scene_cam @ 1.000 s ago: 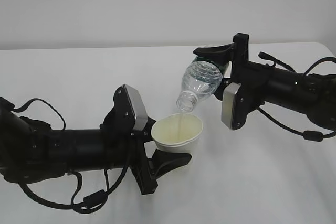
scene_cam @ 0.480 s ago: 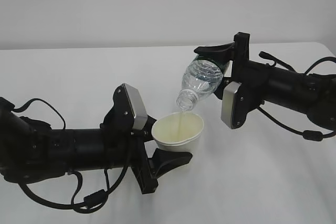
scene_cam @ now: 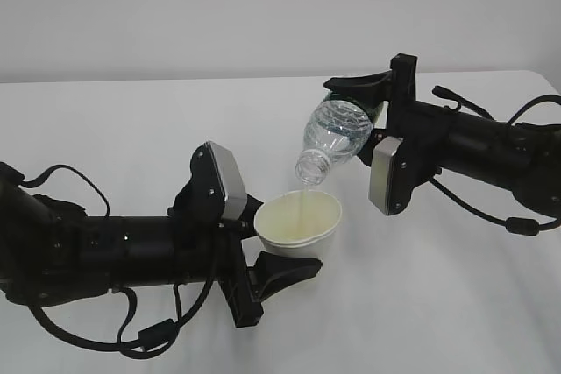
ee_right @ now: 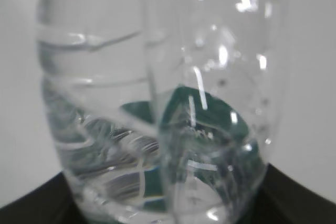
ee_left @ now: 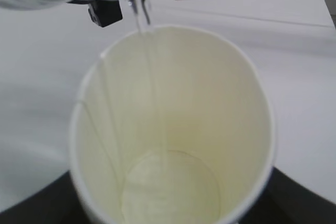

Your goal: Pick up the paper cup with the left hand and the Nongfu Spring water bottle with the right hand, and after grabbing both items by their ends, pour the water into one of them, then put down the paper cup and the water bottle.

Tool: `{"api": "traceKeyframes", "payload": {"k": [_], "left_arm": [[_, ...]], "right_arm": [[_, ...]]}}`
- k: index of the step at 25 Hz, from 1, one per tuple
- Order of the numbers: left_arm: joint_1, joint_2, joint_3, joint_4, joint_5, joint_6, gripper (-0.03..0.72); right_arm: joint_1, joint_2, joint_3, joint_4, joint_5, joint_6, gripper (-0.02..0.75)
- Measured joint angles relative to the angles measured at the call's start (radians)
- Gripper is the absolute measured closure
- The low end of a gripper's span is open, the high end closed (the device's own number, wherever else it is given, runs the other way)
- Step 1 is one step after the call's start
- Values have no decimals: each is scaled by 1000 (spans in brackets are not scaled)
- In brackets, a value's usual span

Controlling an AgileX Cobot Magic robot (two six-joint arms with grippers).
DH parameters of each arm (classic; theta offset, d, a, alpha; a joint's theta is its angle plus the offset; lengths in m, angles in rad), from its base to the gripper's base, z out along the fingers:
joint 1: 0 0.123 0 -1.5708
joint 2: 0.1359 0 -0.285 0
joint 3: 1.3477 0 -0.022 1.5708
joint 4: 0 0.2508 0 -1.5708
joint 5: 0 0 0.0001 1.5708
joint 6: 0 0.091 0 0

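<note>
Pouring is going on, just as in the earlier pictures; almost nothing has moved. Nearest, the cup (scene_cam: 296, 219) is held by the left pincer (scene_cam: 263, 247) at its lower end, above the table (scene_cam: 131, 120). A thin stream of water (scene_cam: 303, 197) is seen falling into it, and a little pool is seen at its bottom. Farther back, the bottle (scene_cam: 335, 135) is held tipped, mouth down, by the right pincer (scene_cam: 372, 102) at its base. Since some water is left inside, the pour is judged not done yet.

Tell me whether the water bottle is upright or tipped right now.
Tipped. The water bottle slants mouth-down above the paper cup, and a thin stream of water runs from its neck into the cup.
</note>
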Motion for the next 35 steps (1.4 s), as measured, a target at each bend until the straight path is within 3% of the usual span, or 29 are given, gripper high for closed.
{"api": "traceKeyframes", "payload": {"k": [35], "left_arm": [[0, 0, 0, 4, 0, 0, 232]], "right_arm": [[0, 0, 0, 4, 0, -19, 271]]}}
